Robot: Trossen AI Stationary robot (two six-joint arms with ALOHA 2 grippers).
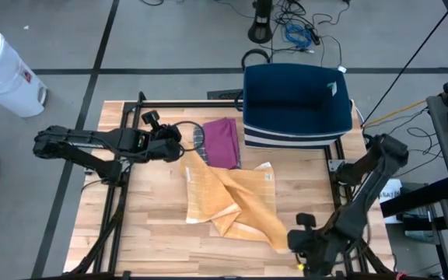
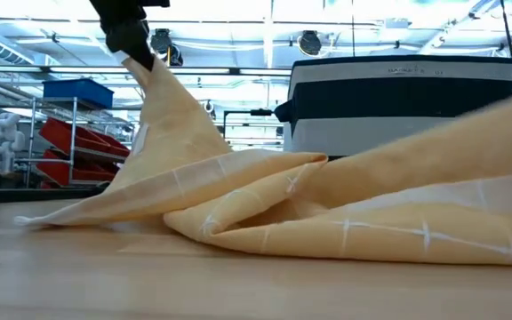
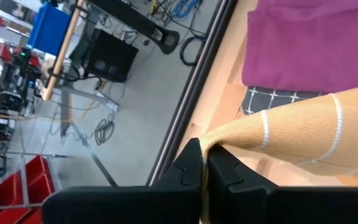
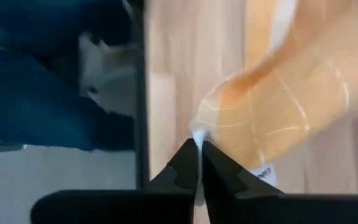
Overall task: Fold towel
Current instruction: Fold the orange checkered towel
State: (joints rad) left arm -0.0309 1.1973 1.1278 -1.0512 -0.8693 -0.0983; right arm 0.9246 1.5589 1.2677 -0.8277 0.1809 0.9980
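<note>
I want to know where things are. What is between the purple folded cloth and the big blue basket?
Nothing: in the high view, only a narrow strip of bare wooden table separates the purple folded cloth from the blue basket.

Two dark arms, matte black, chunky jointed segments. Left arm (image 1: 92, 144) at frame left in high view, blocky links, rounded joint housings. Right arm (image 1: 368, 183) at lower right, thicker rounded elbow, tapered forearm. Left gripper (image 3: 202, 177): black moulded fingers, stepped notched inner faces. Right gripper (image 4: 199, 168): same black notched fingers, flat crossbar base.
</note>
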